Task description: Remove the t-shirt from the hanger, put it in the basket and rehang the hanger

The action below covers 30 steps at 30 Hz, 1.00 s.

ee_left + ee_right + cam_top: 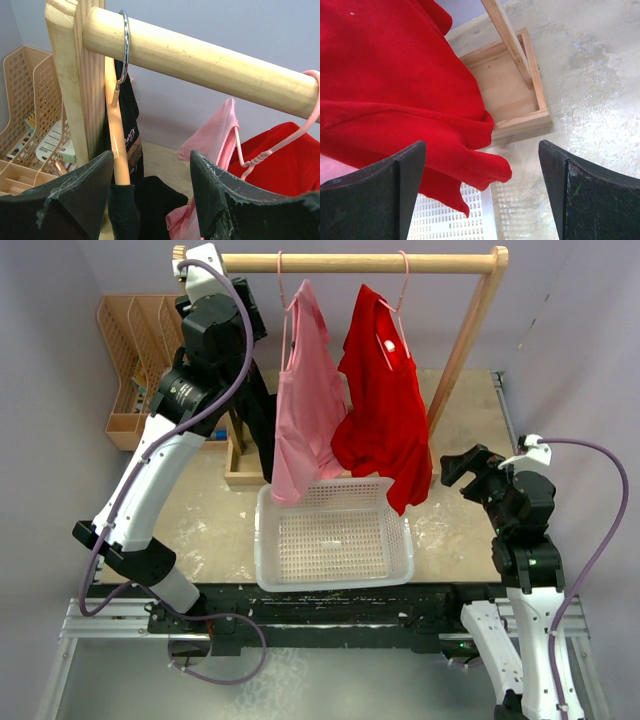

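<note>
Because the black t-shirt hangs vertically at the left end of the rod, just ahead of the partly open left hand, that arm is nearer than the open right hand.

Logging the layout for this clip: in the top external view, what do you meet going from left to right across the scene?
tan organizer → left arm → pink shirt → red t-shirt → right gripper

black garment: mostly behind left arm | red t-shirt: cropped top-left in right wrist view
</note>
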Tool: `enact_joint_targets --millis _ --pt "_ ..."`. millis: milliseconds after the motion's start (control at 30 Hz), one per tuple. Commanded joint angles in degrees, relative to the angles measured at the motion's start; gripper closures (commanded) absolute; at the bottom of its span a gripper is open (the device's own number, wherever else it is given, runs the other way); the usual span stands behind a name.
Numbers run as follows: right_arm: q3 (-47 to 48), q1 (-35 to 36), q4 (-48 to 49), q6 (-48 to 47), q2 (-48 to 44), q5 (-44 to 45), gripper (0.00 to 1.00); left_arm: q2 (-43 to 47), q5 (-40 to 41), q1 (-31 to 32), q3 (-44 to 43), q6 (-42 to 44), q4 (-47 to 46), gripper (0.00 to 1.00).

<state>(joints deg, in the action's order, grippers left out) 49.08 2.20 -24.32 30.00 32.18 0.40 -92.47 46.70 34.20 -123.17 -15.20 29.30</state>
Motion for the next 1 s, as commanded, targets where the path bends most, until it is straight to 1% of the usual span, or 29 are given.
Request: enact_joint_targets --millis 0,200,433,700,967 --pt "-0.7 0.1 1.6 0.3 -0.2 -1.2 0.05 0.9 2.0 0.0 -0.4 1.2 -3.9 0.34" --pt "-0.8 0.1 1.8 0.3 0.5 -1.8 0.05 2.0 3.5 0.0 2.0 1.6 -6.2 0.34" --pt "-0.9 0.1 2.3 0.3 1.0 -2.2 0.05 1.9 4.4 -0.7 2.6 2.2 -6.8 0.34" --pt "-1.2 0.1 2.4 0.1 1.5 -2.4 0.05 0.2 3.8 -2.3 0.9 2.4 -6.7 0.35" --pt "-1.0 0.1 2.8 -0.2 2.2 -2.4 0.05 -1.7 3.0 -2.6 -0.4 2.6 -7.1 0.36"
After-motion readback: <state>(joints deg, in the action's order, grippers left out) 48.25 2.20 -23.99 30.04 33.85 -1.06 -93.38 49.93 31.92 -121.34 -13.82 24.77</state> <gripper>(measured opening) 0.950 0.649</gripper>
